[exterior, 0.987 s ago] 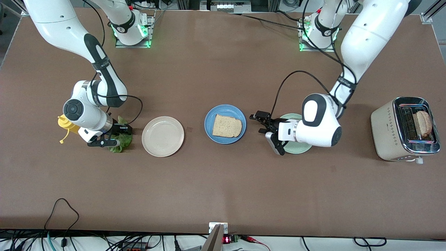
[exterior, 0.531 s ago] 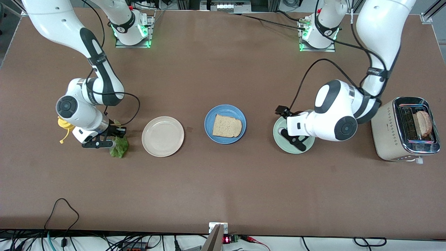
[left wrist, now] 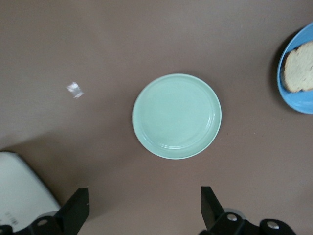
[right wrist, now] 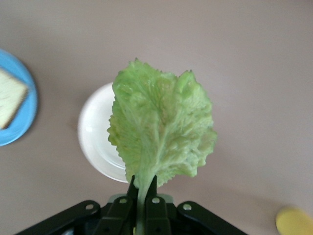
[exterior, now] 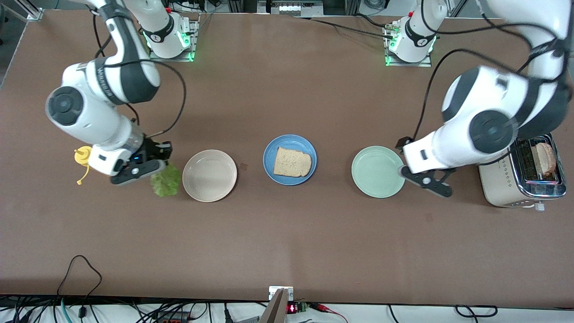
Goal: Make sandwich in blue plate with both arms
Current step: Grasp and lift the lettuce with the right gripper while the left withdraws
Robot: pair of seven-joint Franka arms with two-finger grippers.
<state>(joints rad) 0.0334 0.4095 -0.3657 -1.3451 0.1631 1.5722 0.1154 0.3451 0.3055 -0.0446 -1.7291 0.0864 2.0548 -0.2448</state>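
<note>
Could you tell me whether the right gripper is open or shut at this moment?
Shut: the right gripper pinches the stem of the lettuce leaf.

arms point(exterior: 96, 105): glossy white | joints: black bands | cables: black | bases: green-lit

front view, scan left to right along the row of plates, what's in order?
yellow bottle → right gripper shut on lettuce leaf → cream plate → blue plate with bread slice → mint-green plate → left gripper, open → toaster
</note>
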